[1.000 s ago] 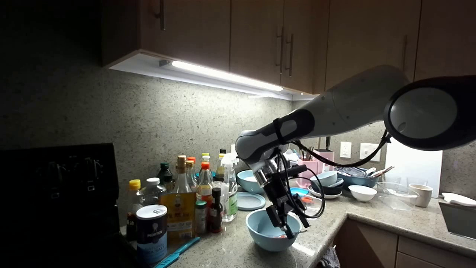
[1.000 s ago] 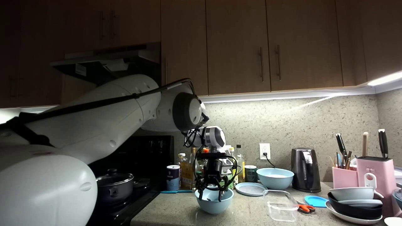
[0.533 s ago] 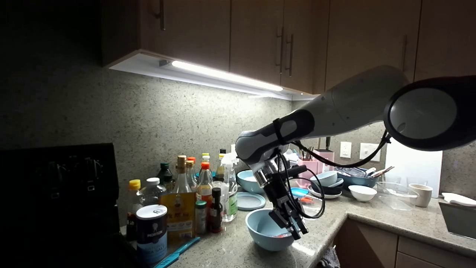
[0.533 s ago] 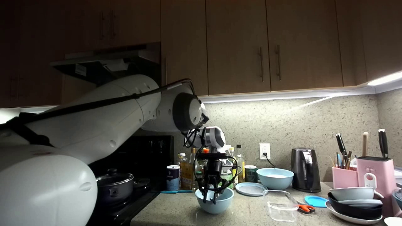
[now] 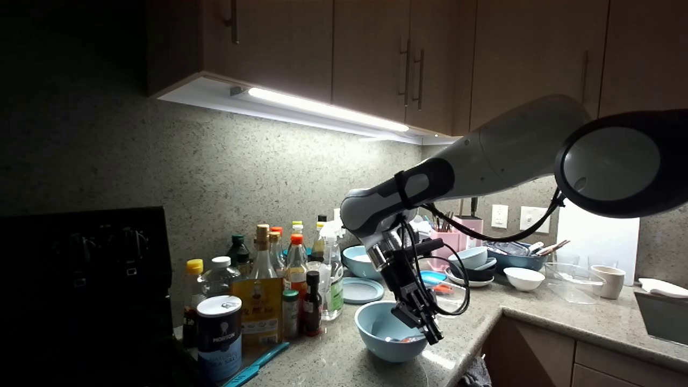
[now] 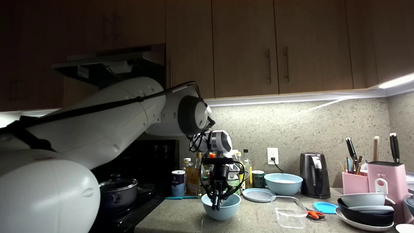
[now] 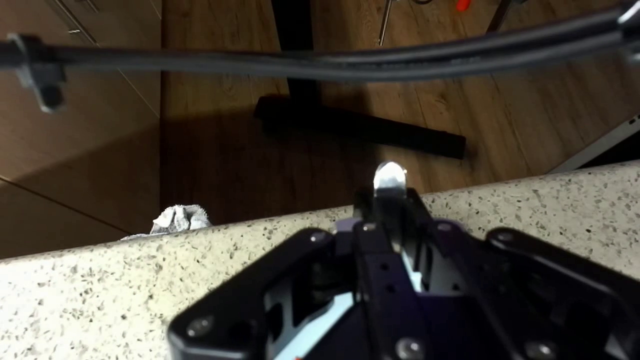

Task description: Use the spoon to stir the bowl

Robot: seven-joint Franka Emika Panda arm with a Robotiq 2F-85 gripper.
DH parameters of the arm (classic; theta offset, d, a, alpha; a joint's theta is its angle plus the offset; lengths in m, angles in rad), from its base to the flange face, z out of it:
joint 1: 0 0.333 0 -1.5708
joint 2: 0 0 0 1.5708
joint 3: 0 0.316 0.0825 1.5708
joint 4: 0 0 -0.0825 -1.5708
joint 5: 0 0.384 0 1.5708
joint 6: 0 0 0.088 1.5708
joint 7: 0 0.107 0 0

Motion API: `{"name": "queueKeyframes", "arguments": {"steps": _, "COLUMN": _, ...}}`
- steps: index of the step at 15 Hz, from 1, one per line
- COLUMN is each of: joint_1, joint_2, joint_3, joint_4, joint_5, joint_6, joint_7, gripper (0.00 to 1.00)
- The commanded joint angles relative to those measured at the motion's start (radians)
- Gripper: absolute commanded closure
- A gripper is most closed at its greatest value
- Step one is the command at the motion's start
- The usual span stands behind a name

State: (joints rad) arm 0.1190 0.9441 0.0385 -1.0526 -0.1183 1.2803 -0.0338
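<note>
The pale blue bowl (image 5: 389, 352) sits near the counter's front edge, with something reddish (image 5: 413, 338) inside. My gripper (image 5: 434, 339) points down at the bowl's near rim, its fingers pressed close together. In the wrist view, the rounded metal end of the spoon (image 7: 390, 177) pokes out from between the fingertips, so the gripper (image 7: 388, 200) is shut on its handle. The rest of the spoon is mostly hidden by the fingers and the bowl wall. In an exterior view the gripper (image 6: 216, 207) stands in front of the bowl (image 6: 230, 212).
Several bottles and a salt canister (image 5: 219, 336) line the wall side, near a teal utensil (image 5: 258, 365). A clear container (image 6: 289, 213), orange scissors (image 6: 314, 215), a round plate (image 6: 258, 195), another pale blue bowl (image 6: 283, 184) and a kettle (image 6: 314, 174) stand farther along.
The gripper's fingers have come together from wide apart, taking hold of the spoon's handle at the rim. Arm and bowl have hardly moved.
</note>
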Motion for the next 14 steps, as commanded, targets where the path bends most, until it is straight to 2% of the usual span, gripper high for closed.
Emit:
{"name": "queueKeyframes", "arguments": {"steps": 1, "joint_1": -0.007, "joint_2": -0.022, "joint_3": 0.006, "joint_4": -0.013, "joint_5": 0.012, "joint_6": -0.019, "joint_7": -0.017, "gripper": 0.96}}
{"name": "queueKeyframes", "arguments": {"steps": 7, "joint_1": 0.019, "joint_2": -0.069, "joint_3": -0.003, "joint_4": -0.052, "joint_5": 0.003, "joint_6": -0.067, "joint_7": 0.033, "gripper": 0.96}}
{"name": "queueKeyframes", "arguments": {"steps": 14, "joint_1": 0.026, "joint_2": -0.090, "joint_3": 0.012, "joint_4": -0.013, "joint_5": 0.021, "joint_6": -0.154, "joint_7": 0.025, "gripper": 0.96}}
